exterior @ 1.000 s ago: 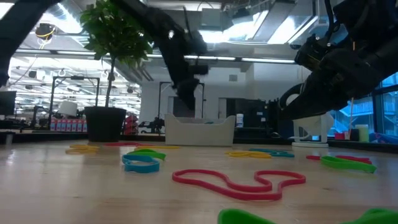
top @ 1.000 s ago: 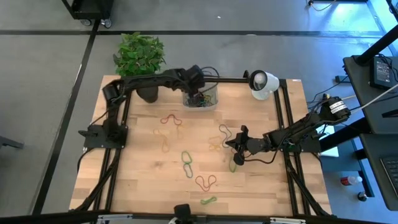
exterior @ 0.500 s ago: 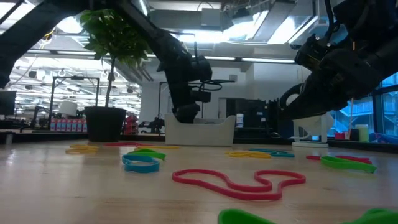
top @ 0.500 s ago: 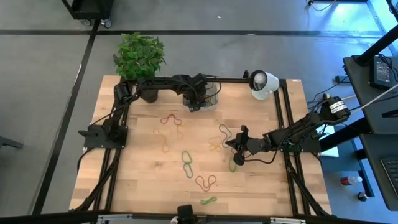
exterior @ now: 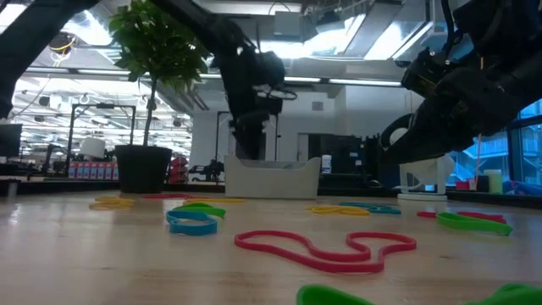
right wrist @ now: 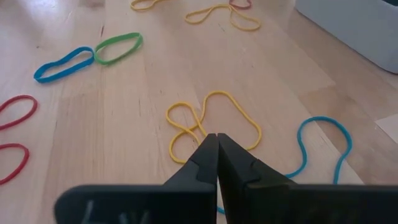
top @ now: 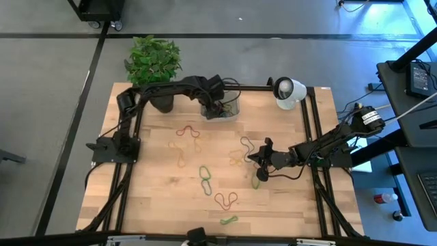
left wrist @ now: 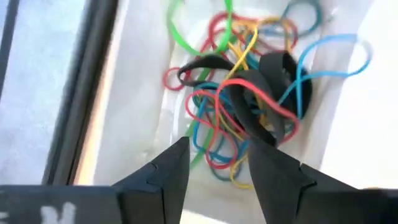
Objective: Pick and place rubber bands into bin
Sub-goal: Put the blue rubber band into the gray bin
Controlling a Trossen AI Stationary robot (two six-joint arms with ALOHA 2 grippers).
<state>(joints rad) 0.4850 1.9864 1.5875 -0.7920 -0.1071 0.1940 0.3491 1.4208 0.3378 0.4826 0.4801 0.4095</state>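
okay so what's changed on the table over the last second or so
Only the left arm moved. Its gripper dipped low toward the small translucent grey-clear plastic bin half a second ago and has now risen again above it, jaws open and empty over the pile of coloured rubber bands inside. The right gripper, jaws shut, and the loose bands on the wooden table stayed put.

Blue rubber band (right wrist: 323, 149) partly hidden behind the right gripper's fingers (right wrist: 208, 163).

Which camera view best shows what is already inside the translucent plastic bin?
The left wrist view: it looks straight into the translucent grey-clear plastic bin at tangled bands. The high view shows the bin small, partly arm-covered; the low view only its wall.
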